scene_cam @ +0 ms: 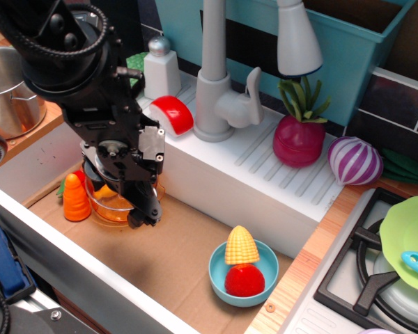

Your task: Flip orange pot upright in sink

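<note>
Far left on the sink (216, 182) floor, the pot (110, 204) sits mouth-up, or close to it (rim looks open toward the camera, something yellow showing through or inside it). Gripper (129, 202) is right over the pot's right side, fingers down at the rim; body blocks the tips, so cannot tell how wide it is or whether it has hold of the wall. Carrot (75, 197) stands touching or just beside the pot on its left, red toy behind. Bowl (245, 274) with corn (241, 245) and a red ball is well apart to the right.

Flip looks about done. Risks: lifting off with a finger hooked on the rim would tip the pot back over; a sideways drag would knock the carrot down or shove the pot into the left wall.
</note>
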You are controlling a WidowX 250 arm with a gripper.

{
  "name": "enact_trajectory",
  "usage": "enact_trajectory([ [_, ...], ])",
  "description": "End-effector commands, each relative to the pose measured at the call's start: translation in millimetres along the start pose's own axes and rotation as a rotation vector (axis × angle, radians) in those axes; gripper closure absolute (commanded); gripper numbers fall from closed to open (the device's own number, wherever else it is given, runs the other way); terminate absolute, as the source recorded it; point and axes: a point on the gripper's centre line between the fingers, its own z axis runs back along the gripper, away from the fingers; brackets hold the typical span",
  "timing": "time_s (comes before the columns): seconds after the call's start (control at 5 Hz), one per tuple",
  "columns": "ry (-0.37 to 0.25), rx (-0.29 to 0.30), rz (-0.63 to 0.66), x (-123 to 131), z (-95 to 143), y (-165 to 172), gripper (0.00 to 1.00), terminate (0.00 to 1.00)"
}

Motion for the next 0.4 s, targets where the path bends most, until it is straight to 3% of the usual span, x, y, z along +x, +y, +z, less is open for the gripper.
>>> enact_trajectory([
  [0.0,-0.039,-0.062,0.030,5.9,2.0,-0.2,0.00,0.00],
  [0.2,-0.074,-0.165,0.103,6.2,5.5,-8.6,0.00,1.00],
])
